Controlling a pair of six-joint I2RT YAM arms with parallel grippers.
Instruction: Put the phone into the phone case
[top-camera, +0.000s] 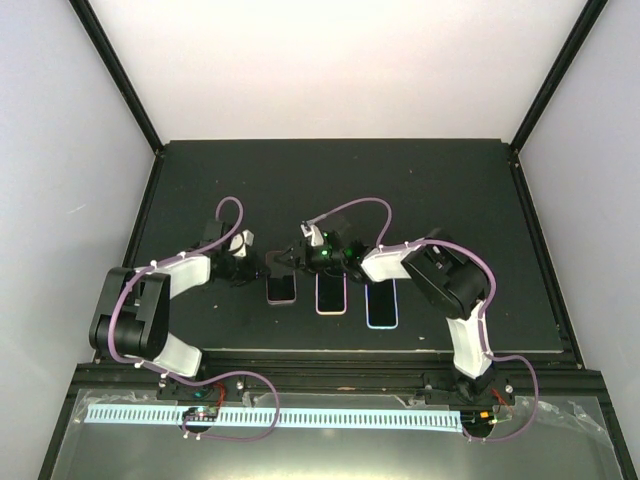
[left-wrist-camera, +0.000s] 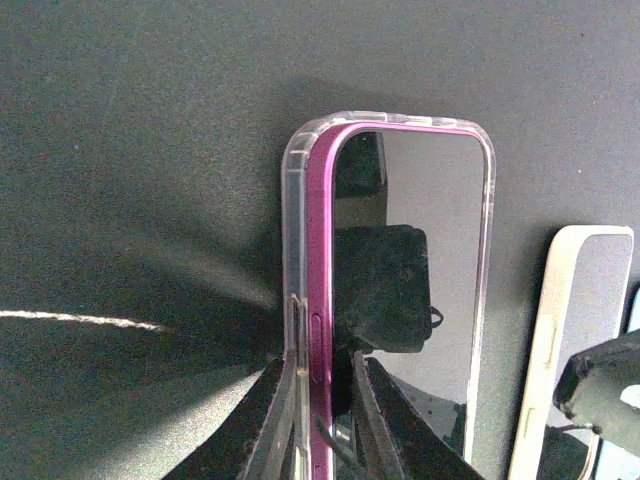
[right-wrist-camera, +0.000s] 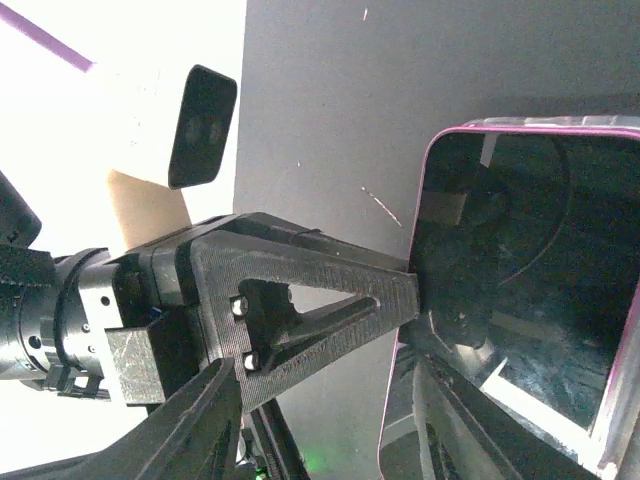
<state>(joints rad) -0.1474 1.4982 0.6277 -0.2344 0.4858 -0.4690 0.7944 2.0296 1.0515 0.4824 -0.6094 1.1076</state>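
Note:
A magenta-edged phone (left-wrist-camera: 410, 200) lies screen up in a clear phone case (left-wrist-camera: 293, 200). It is the leftmost of three on the black table (top-camera: 200, 180). Its left edge stands a little proud of the case wall. My left gripper (left-wrist-camera: 322, 365) is shut on that left side, with one finger outside the case wall and the other on the screen. In the top view the left gripper (top-camera: 260, 272) is at the phone (top-camera: 282, 288). My right gripper (right-wrist-camera: 325, 385) is open at the phone's far end (right-wrist-camera: 520, 260), with one finger (right-wrist-camera: 450, 410) over the screen. It also shows in the top view (top-camera: 290, 262).
A second phone (top-camera: 331, 293) with a pale edge lies right of the cased one and also shows in the left wrist view (left-wrist-camera: 570, 330). A third phone (top-camera: 381, 303) with a bluish rim lies further right. White walls enclose the table.

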